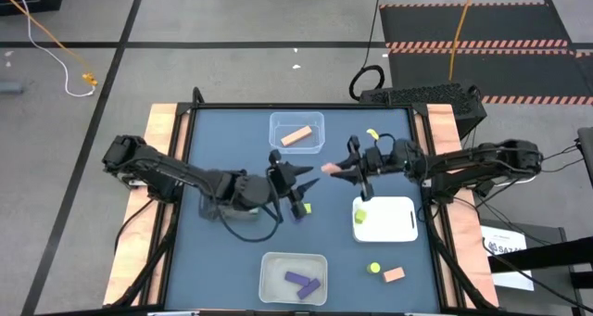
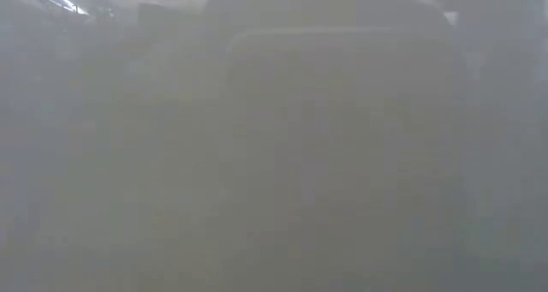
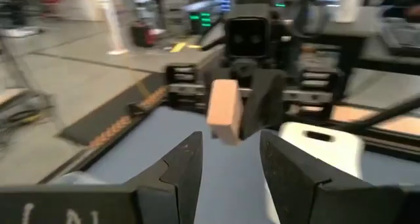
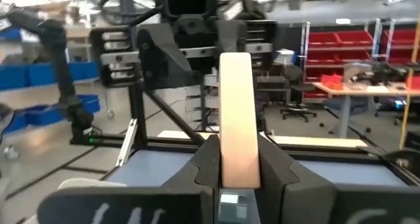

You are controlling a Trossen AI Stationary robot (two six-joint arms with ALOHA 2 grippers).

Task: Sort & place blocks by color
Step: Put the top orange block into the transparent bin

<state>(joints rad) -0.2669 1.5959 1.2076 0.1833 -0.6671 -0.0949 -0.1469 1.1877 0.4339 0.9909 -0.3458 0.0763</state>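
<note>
— How far along are we?

— About halfway, I'd say. Nearest me, the clear tray (image 1: 293, 277) holds purple blocks (image 1: 301, 282); an orange block (image 1: 394, 274) and a yellow-green round piece (image 1: 374, 269) lie loose on the counter (image 1: 213, 251) to its right.

— And further out?

— The white tray (image 1: 389, 219) has one yellow-green cube (image 1: 359, 216). Mid-counter, my right pincer (image 1: 350, 168) is clamped on an orange bar (image 4: 237, 119); my left pincer (image 3: 230, 161) stands apart, facing it. The far tray (image 1: 296, 132) holds one orange piece (image 1: 296, 136).

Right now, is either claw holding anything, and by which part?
The right claw grips an orange bar by one end, and the bar sticks out sideways from the fingers toward the left claw. The left claw is open and empty.
</note>
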